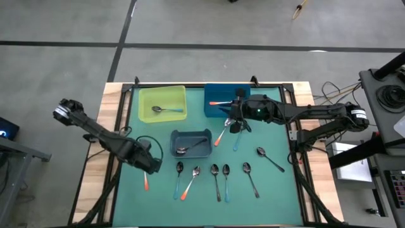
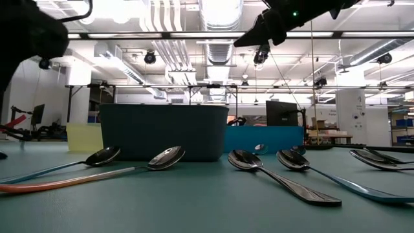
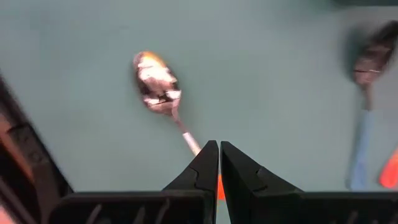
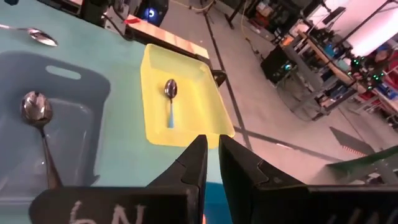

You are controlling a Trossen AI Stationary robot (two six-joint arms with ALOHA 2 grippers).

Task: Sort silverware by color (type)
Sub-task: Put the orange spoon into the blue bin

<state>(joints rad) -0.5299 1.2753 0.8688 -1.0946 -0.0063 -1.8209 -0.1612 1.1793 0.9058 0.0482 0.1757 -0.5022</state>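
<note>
**Table:** green mat (image 1: pixel 278 190) in a wooden frame, seen from above.

**Bins**
- Yellow plastic bin (image 1: pixel 147 95), upper left of the mat. It holds one light-blue-handled spoon (image 1: pixel 168 110), which also shows in the right wrist view (image 4: pixel 170 102).
- Bright blue plastic bin (image 1: pixel 218 92), upper centre. It holds one orange-handled spoon (image 1: pixel 218 102).
- Dark grey-blue plastic bin (image 1: pixel 190 134), centre. It holds one all-dark metal spoon (image 1: pixel 190 149).

**Loose spoons, lower centre row, left to right**
- Light-blue-handled (image 1: pixel 179 172)
- Orange-handled (image 1: pixel 190 182)
- Dark metal (image 1: pixel 216 176)
- Light-blue-handled (image 1: pixel 226 175)
- Dark metal (image 1: pixel 249 175)
- A sixth, dark metal (image 1: pixel 269 158), lies aslant to the right of the row.

**Loose spoons, below the blue bin:** one slanted orange-handled spoon (image 1: pixel 220 135) and one pale-blue-handled spoon (image 1: pixel 237 139), side by side just under the right gripper.

**Left gripper (image 1: pixel 154 166):** lower left of the mat, left of the row.
- The fingers are pressed together (image 3: pixel 219 144).
- The tips sit over the handle of a shiny-bowled spoon with an orange grip (image 3: pixel 157 84), and the orange end pokes out below (image 1: pixel 146 183).
- The handle is not pinched.

**Right gripper (image 1: pixel 235 123):** at the front edge of the blue bin, raised high above the table in the low view (image 2: pixel 259 32).
- The fingers are drawn together to a thin slit (image 4: pixel 211 140).
- Whether anything is held cannot be told.
</note>
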